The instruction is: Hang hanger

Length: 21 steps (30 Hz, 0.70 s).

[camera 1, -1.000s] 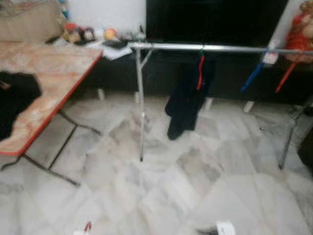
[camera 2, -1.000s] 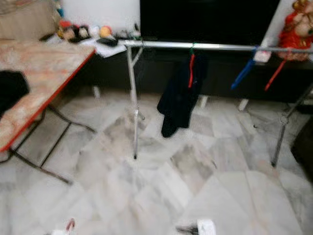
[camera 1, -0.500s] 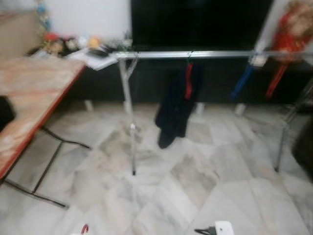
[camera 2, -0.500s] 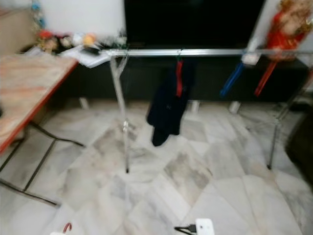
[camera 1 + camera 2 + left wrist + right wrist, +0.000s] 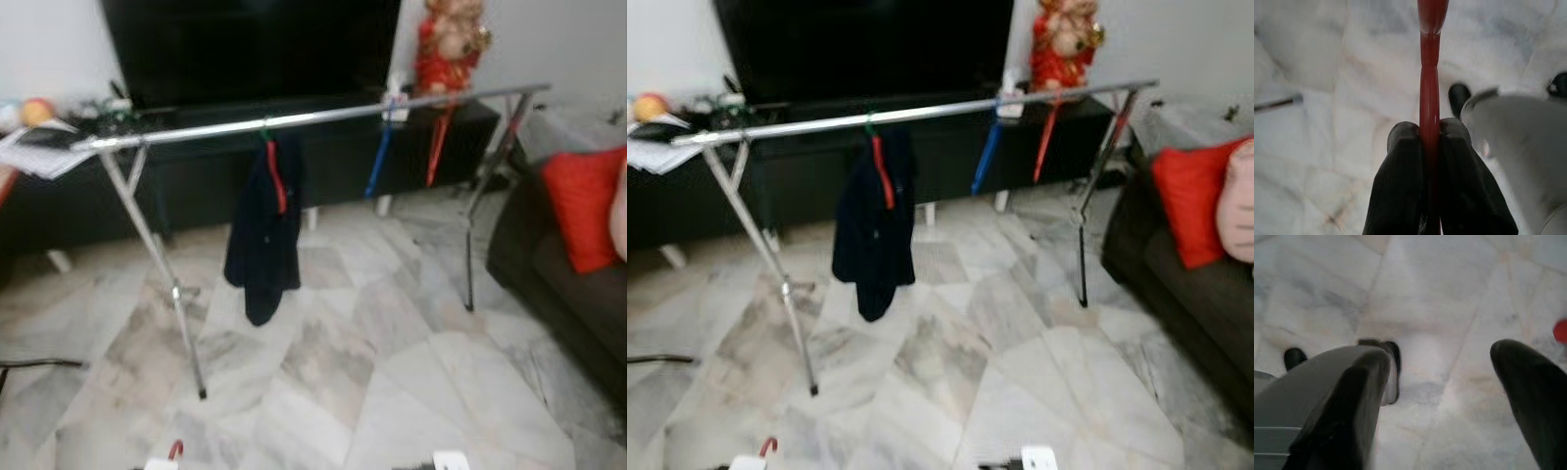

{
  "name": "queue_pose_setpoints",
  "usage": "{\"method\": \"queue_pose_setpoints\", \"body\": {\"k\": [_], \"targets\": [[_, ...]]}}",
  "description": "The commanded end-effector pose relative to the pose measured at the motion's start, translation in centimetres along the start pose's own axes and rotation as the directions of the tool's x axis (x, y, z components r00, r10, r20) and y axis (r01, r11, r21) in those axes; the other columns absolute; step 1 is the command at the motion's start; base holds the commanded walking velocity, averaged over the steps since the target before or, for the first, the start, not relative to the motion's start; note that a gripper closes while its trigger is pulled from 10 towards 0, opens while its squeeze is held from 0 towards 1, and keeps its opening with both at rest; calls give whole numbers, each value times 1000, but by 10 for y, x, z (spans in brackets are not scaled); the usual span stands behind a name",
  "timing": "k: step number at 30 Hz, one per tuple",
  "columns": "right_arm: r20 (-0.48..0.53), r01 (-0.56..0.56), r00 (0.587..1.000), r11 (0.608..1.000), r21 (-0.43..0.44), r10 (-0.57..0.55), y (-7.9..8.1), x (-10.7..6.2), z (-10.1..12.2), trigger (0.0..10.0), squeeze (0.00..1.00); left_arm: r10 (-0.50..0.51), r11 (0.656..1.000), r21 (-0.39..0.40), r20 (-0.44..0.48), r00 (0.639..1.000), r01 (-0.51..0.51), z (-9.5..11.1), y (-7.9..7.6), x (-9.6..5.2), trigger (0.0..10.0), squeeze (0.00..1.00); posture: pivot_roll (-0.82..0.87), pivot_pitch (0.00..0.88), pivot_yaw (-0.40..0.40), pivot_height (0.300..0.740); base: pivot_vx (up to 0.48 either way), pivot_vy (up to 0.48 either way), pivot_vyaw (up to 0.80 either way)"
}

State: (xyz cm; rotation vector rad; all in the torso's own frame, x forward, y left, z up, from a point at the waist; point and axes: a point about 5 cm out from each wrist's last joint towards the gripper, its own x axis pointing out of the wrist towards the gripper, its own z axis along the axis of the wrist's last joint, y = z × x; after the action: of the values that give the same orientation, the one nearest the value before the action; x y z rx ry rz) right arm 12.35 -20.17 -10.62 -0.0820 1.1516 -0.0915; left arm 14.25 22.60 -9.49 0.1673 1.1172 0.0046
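A silver clothes rail (image 5: pixel 313 116) spans the room in front of me. On it hang a dark garment (image 5: pixel 263 245) on a red hanger (image 5: pixel 277 176), a blue hanger (image 5: pixel 378 162) and another red hanger (image 5: pixel 435 147). My left gripper (image 5: pixel 1430 139) is shut on a red hanger (image 5: pixel 1430 73), whose tip (image 5: pixel 174 450) peeks up at the bottom of the head view. My right gripper (image 5: pixel 1442 382) hangs open over the marble floor with nothing between its fingers.
A black TV cabinet (image 5: pixel 294 166) with a dark screen stands behind the rail, with clutter (image 5: pixel 39 137) at its left end and a red figurine (image 5: pixel 451 44) at its right. A dark sofa (image 5: pixel 558 274) with a red cushion (image 5: pixel 588 206) sits on the right.
The camera has turned right: the orange table has gone from view and the sofa has come in. The rail now shows along its full length. Both grippers stay low.
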Motion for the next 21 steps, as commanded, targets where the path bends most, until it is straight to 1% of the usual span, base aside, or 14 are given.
{"method": "queue_pose_setpoints", "body": {"k": [1,21], "targets": [[8,2,1000,1000,7,-2,0,0,2,10000,0,-1,1000,17,-20,1000,1,-7,0,-1,10000,0,-61,0,9,740,285,0,0],[13,4,1000,1000,13,-4,0,0,3,10000,0,-1,1000,10,-18,1000,1,-7,0,-1,10000,0,-59,0,4,740,286,0,0]]}}
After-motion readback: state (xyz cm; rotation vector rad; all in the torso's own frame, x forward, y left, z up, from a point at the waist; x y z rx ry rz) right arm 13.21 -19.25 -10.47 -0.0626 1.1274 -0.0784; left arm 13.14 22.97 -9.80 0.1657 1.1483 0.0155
